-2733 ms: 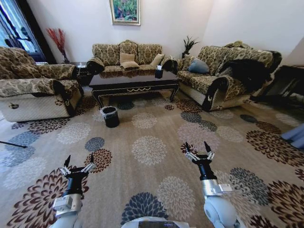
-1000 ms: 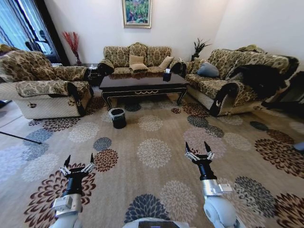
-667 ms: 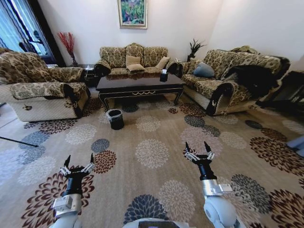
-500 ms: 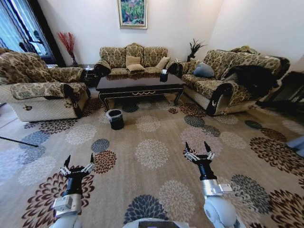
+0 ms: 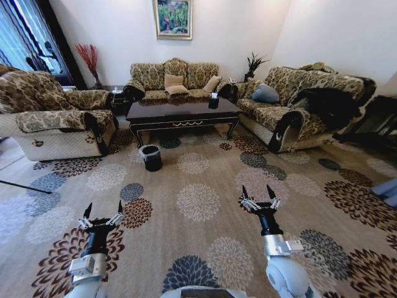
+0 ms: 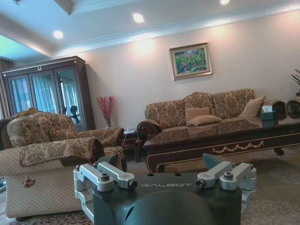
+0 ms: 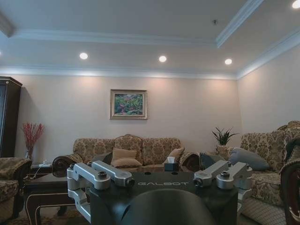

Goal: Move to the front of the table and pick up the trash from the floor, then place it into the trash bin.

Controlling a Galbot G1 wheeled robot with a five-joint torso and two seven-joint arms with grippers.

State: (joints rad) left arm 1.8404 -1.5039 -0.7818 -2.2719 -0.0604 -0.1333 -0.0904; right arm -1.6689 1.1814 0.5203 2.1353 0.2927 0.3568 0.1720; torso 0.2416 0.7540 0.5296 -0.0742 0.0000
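Head view: left gripper (image 5: 100, 214) and right gripper (image 5: 260, 197) raised over patterned carpet, fingers spread, holding nothing; the small black lined trash bin (image 5: 150, 158) stands well ahead of the left gripper, just before the long glossy dark coffee table (image 5: 182, 113). Left wrist view: table (image 6: 225, 140) beyond the spread fingers, bin hidden. Right wrist view: table's end (image 7: 40, 190) beyond its fingers.

The carpet (image 5: 186, 186) is beige with round floral medallions in cream, grey-blue and dark maroon. The coffee table (image 5: 181, 110) is glossy dark brown-black with gold ornament on its apron. The trash bin (image 5: 151, 158) is black. The sofas (image 5: 173, 77) wear olive-gold damask. Both tools, left (image 5: 99, 214) and right (image 5: 260, 197), are black and silver.
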